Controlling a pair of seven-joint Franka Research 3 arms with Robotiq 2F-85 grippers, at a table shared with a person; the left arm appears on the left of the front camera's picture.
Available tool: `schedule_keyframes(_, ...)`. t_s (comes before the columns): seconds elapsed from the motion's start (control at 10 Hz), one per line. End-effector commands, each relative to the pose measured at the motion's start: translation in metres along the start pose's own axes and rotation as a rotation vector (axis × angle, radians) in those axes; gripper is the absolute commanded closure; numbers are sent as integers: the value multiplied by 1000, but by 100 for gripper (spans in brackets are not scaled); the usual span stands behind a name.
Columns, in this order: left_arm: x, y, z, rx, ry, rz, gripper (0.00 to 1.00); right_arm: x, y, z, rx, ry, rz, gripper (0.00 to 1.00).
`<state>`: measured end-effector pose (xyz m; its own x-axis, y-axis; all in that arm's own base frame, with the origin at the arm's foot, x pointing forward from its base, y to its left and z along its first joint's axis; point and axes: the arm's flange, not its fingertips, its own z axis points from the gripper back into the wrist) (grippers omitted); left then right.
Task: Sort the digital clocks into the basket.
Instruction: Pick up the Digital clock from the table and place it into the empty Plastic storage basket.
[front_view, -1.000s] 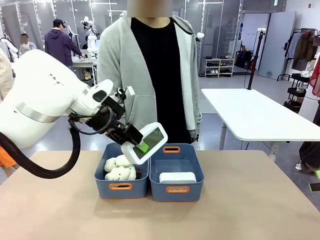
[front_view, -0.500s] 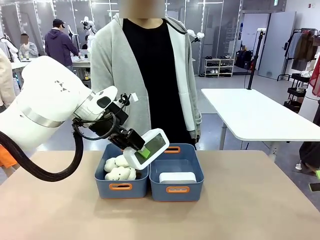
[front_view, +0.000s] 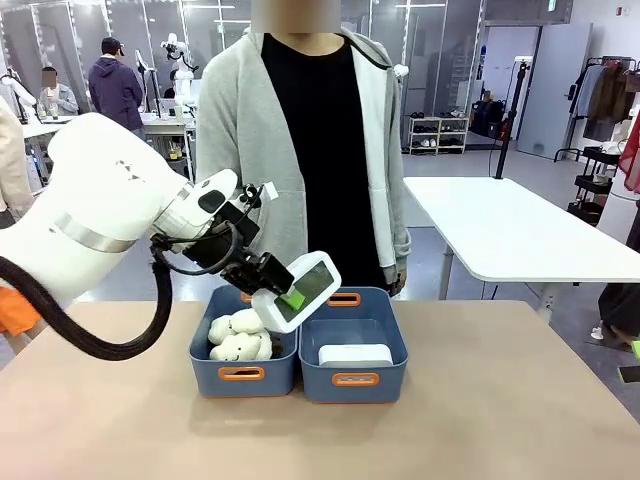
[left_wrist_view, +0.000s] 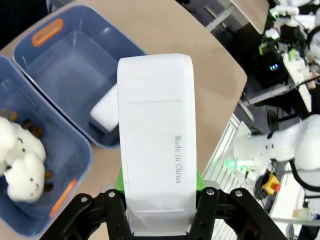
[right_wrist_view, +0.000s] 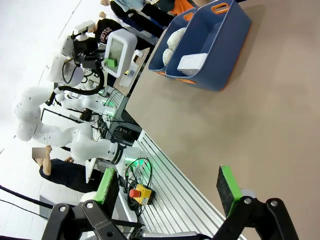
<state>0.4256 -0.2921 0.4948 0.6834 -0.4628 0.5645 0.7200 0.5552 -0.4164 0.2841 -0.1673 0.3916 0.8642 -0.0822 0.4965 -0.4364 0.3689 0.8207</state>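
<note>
My left gripper (front_view: 289, 298) is shut on a white digital clock (front_view: 299, 290), held tilted in the air over the inner walls of the two slate-blue bins. In the left wrist view the clock's back (left_wrist_view: 156, 140) reads "Made in China", clamped between the green pads of my left gripper (left_wrist_view: 159, 182). A second white clock (front_view: 355, 354) lies flat in the right-hand basket (front_view: 388, 338), also seen below the held one as a white block (left_wrist_view: 104, 113) in the basket (left_wrist_view: 70, 60). My right gripper (right_wrist_view: 167, 189) stands open over bare table, far from the basket (right_wrist_view: 227, 35).
The left bin (front_view: 240, 375) holds cream plush toys (front_view: 238, 337). A person (front_view: 315, 150) stands right behind both bins at the table's far edge. A white table (front_view: 520, 230) stands at the back right. Bare tabletop (front_view: 480, 420) lies in front of the bins.
My left arm has edged a little to the right, still gripping the clock, which hangs at nearly the same spot above the bins. The person has shifted slightly.
</note>
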Motion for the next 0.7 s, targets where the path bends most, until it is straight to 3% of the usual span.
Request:
schedule_keyframes(0.0, 48, 24, -53, 52, -74, 57, 49, 3, 3, 0, 0, -10, -12, 0)
schedule_keyframes(0.3, 76, 50, -122, 119, -189, 85, 49, 3, 3, 0, 0, -10, -12, 0)
schedule_keyframes(0.6, 81, 83, -151, 141, -94, 37, 49, 3, 3, 0, 0, -10, -12, 0)
